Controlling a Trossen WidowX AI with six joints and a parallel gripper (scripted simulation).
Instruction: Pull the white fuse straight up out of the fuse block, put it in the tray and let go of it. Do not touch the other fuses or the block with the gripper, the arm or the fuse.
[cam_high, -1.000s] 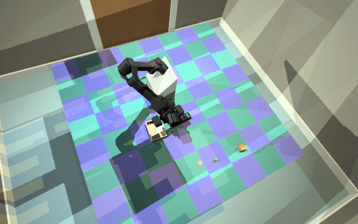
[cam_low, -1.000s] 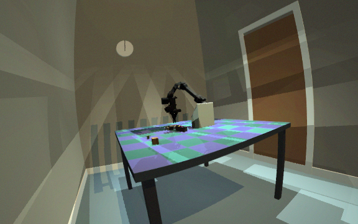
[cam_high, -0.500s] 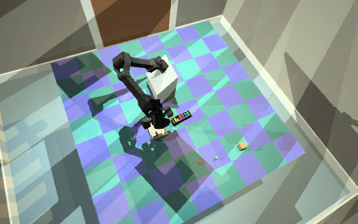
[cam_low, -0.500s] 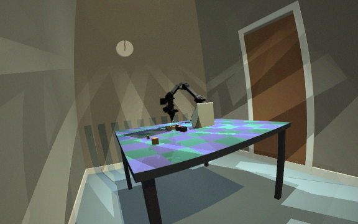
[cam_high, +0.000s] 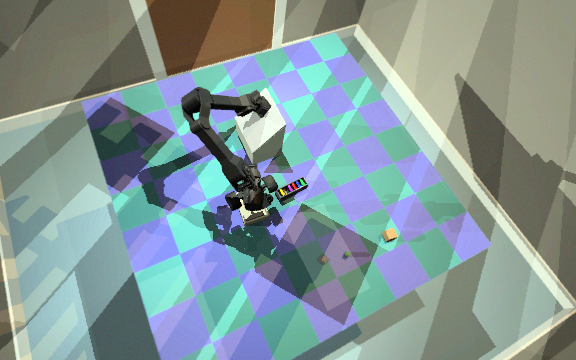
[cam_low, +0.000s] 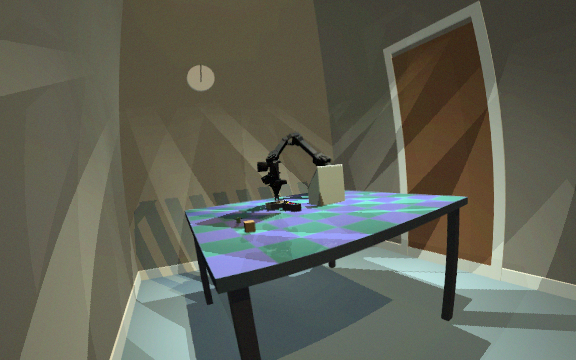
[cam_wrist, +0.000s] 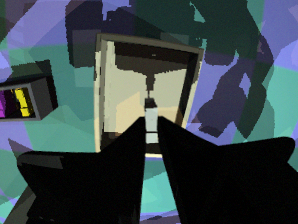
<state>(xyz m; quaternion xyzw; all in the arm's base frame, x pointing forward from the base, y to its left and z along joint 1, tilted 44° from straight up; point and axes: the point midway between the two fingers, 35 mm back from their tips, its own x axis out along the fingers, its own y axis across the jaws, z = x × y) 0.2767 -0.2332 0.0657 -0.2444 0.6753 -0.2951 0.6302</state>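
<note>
The white fuse (cam_wrist: 151, 120) is between the fingertips of my gripper (cam_wrist: 150, 122) (cam_low: 277, 198), which is shut on it. In the wrist view it shows over the pale, dark-shadowed inside of the tray (cam_wrist: 98, 100) (cam_high: 256, 221). The gap between fuse and tray floor is hard to judge. The arm hides the fingers and much of the tray in the top view. The fuse block (cam_high: 295, 193) (cam_wrist: 45, 97) stands apart, beside the tray; the yellow fuse (cam_wrist: 22, 102) (cam_high: 282, 192) is at its near end, with purple, red, blue and green fuses further along.
A white pedestal (cam_high: 260, 135) (cam_low: 331, 185) stands under the arm's base. An orange cube (cam_high: 389, 234) (cam_low: 249, 226), a small green object (cam_high: 347, 254) (cam_low: 238, 220) and a small tan piece (cam_high: 323, 259) lie on the checkered table, away from the tray.
</note>
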